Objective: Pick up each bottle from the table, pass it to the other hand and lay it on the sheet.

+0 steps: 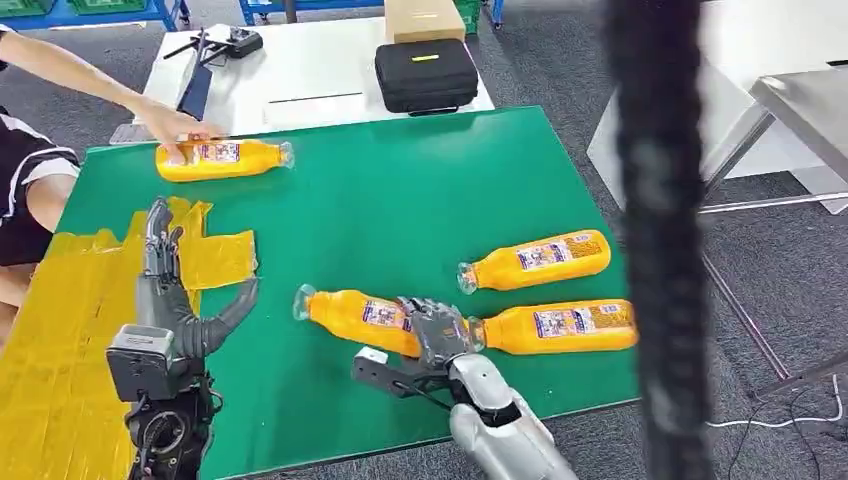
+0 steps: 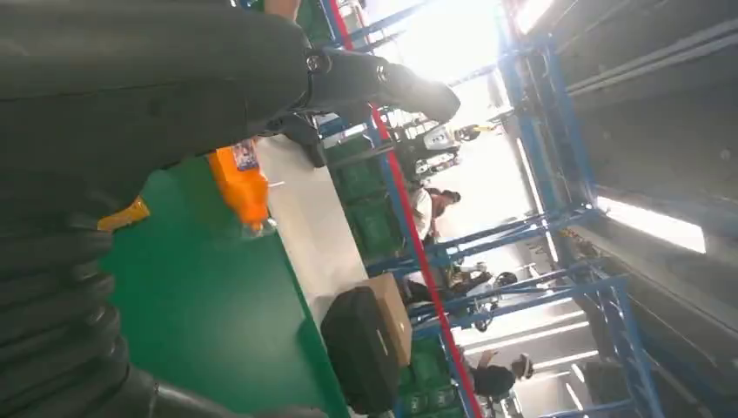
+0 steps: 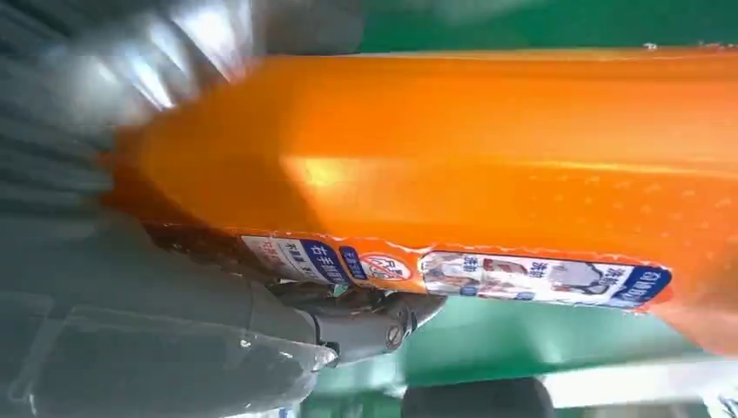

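Note:
Several orange juice bottles lie on the green table. My right hand grips the base end of the nearest bottle, which still lies flat with its cap to the left; up close that bottle sits against the palm with the thumb under it. Two more bottles lie to the right. A person's hand rests on a fourth bottle at the far left, also seen as the bottle. My left hand hovers open over the yellow sheet.
A black case and a cardboard box sit on the white table behind. A dark blurred post stands close in front at the right. A person sits at the table's left edge.

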